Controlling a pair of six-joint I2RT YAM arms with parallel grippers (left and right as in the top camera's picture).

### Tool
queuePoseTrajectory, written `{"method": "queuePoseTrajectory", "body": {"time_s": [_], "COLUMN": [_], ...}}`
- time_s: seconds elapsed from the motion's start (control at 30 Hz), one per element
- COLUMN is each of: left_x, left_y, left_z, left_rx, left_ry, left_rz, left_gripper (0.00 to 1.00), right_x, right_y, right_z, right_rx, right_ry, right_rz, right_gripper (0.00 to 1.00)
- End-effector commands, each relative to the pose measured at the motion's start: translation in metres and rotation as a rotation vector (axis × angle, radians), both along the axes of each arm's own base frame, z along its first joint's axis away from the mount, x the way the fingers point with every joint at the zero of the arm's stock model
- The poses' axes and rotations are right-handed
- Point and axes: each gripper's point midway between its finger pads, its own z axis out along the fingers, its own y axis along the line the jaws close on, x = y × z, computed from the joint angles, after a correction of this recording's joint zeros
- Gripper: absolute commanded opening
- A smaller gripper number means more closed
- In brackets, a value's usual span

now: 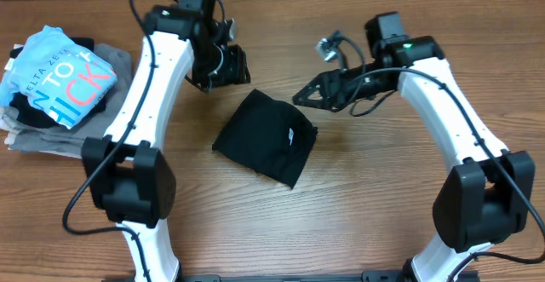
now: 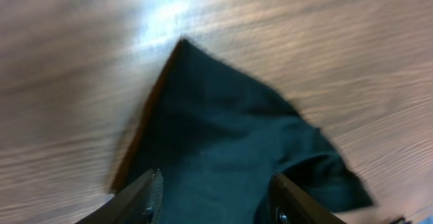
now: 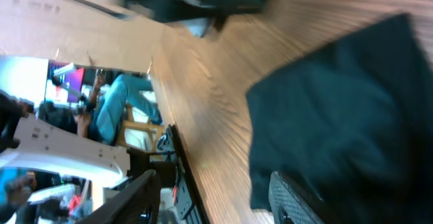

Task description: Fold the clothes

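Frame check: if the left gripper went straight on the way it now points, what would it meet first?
The black T-shirt: the wrist view shows it lying on the table directly ahead of the open left gripper. How far off it is cannot be judged.

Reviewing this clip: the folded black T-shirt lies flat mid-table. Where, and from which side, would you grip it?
The black T-shirt lies flat as a compact, layered bundle, so only its edges and corners offer a pinch. Probably best is its far corner, taken from above on the left arm's side, since the open left gripper hangs nearest that corner.
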Motion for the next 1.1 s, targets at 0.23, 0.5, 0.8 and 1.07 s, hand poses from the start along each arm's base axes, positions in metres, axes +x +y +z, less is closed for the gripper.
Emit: {"method": "queuePoseTrajectory", "body": {"time_s": [0.23,0.5,0.8,1.07], "left_x": [-0.029,-0.046,-0.055,-0.053], "left_y": [-0.014,-0.017,-0.015,-0.018], "left_z": [-0.091,-0.104,-0.102,-0.1], "left_rx": [0.053,0.076,0.085,0.065], "left_ry": [0.247,0.329,0.369,0.365], "left_rz": [-0.046,-0.069,-0.068,-0.062], "left_gripper": [0.56,0.57,0.53,0.49], "right_x": [-0.002,-0.024,-0.013,-0.017], "right_y": [0.02,-0.051,-0.098,-0.065], "right_z": [-0.067,-0.19,-0.193,-0.091], "right_rx": [-0.211,-0.7,-0.798,-0.532], "right_ry": [0.086,0.373,0.415,0.333], "right_rz": [0.001,-0.147,-0.251,-0.157], "right_gripper": [0.57,0.47,0.42,0.45]}}
